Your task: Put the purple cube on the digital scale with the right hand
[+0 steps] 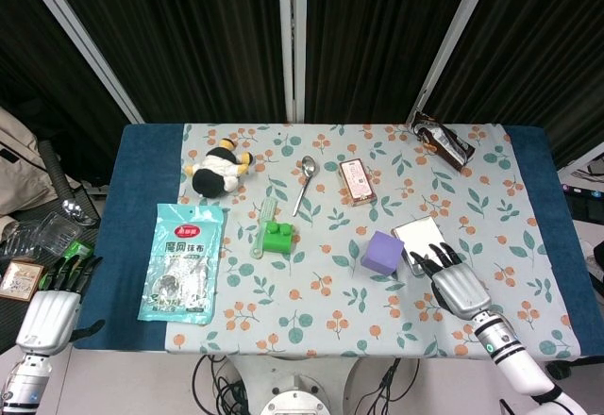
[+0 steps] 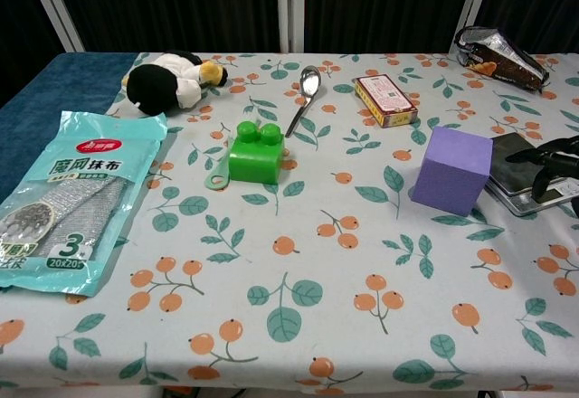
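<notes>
The purple cube (image 1: 382,251) (image 2: 451,170) sits on the floral tablecloth, touching the left side of the small digital scale (image 1: 421,238) (image 2: 517,165). My right hand (image 1: 454,280) (image 2: 553,166) hovers at the scale's near end, just right of the cube, fingers spread and holding nothing. Its fingertips overlap the scale's front edge in the head view. My left hand (image 1: 55,304) hangs open beyond the table's left front corner, far from the cube.
A green toy brick (image 1: 277,237), a spoon (image 1: 305,181), a pink box (image 1: 357,181), a plush toy (image 1: 220,169), a teal cloth packet (image 1: 183,262) and a snack bag (image 1: 441,141) lie around the table. Clutter lies on the floor (image 1: 38,240) at left.
</notes>
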Robot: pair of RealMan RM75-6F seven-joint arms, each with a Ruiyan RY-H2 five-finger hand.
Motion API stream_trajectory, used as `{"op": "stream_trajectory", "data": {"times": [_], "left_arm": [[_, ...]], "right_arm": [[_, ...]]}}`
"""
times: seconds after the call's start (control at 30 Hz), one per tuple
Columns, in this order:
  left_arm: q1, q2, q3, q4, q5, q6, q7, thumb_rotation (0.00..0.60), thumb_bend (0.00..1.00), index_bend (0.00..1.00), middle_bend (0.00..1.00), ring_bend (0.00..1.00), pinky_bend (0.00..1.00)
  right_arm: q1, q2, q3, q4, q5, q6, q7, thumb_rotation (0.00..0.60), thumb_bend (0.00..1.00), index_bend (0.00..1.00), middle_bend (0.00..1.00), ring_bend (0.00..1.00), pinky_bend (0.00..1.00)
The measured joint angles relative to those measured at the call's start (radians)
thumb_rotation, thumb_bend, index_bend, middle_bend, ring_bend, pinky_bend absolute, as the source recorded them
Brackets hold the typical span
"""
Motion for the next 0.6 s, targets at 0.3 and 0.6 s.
{"op": "stream_trajectory", "data": {"times": [0.3,0.6], "left_arm": [[0.002,0.002,0.000,0.000,0.001,0.004,0.000,0.600,0.11,0.06,0.06,0.00,0.00],[0.003,-0.001,0.002,0.010,0.001,0.002,-0.012,0.600,0.11,0.06,0.06,0.00,0.00]], "right_arm": [[0.012,-0.016,-0.011,0.006,-0.013,-0.001,0.020,0.600,0.74,0.00,0.28,0.00,0.00],[0.016,-0.017,-0.016,0.006,0.005,-0.014,0.004,0.600,0.75,0.00,0.28,0.00,0.00]]}}
